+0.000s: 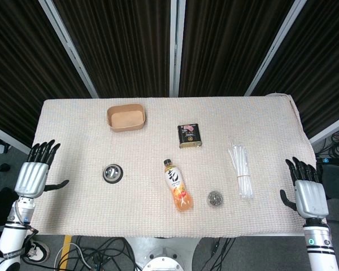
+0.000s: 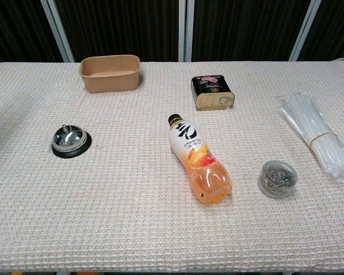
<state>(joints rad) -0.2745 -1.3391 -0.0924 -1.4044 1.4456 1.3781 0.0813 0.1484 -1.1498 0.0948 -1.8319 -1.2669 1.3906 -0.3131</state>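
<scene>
The left hand (image 1: 35, 172) is being held just off the table's (image 1: 73, 203) left edge, fingers spread and straight, nothing being gripped or touched. Nearest to it, a bell (image 1: 112, 173) is standing well apart to its right, and a box (image 1: 125, 117) is lying farther off, beyond the bell. Midway between the hands, a bottle (image 1: 177, 184) is lying on its side, presumably so it cannot topple, with a tin (image 1: 189, 136) beyond it. A small round container (image 1: 216, 198) and a banded bundle of straws (image 1: 240, 170) are resting near the right hand (image 1: 306, 189), to its left. That hand is likewise being held wide and empty, beside the right edge.
</scene>
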